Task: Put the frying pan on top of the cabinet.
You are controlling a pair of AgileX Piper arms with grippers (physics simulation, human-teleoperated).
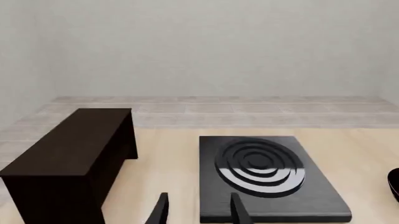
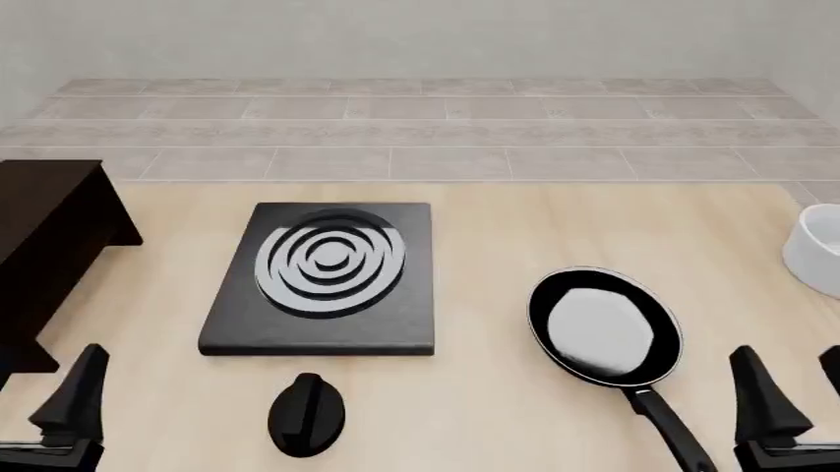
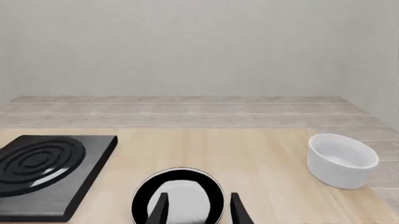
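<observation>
- Pale wall and grey tiled floor behind; light wooden table (image 2: 525,226) carries everything.
- Cabinet (image 2: 46,226): largest item, far-left edge of the table, ahead of and outboard of the left gripper (image 2: 59,413). Flat top bare in the left wrist view (image 1: 68,144).
- Black ringed slab (image 2: 329,275): ahead of the left gripper and inboard of it, between cabinet and pan.
- Frying pan (image 2: 604,324): flat on the table just ahead of the right gripper (image 2: 794,403) and inboard; handle (image 2: 670,428) runs back toward the arms' side, ending near that gripper. Right wrist view shows the pan bowl (image 3: 177,196) directly beyond the fingertips.
- White bowl (image 2: 820,246): ahead of the right gripper, outboard, well apart from the pan.
- Small black knob (image 2: 306,413): beside the left gripper, inboard.
- Step in hand (judgement): reach for the pan; nothing grasped yet. Best to take the handle close to the bowl so the pan hangs level, lift clear of the slab, and carry it across to the cabinet top.
- Pose: both arms low at the near edge, fingers pointing forward. Both grippers parted and empty.
</observation>
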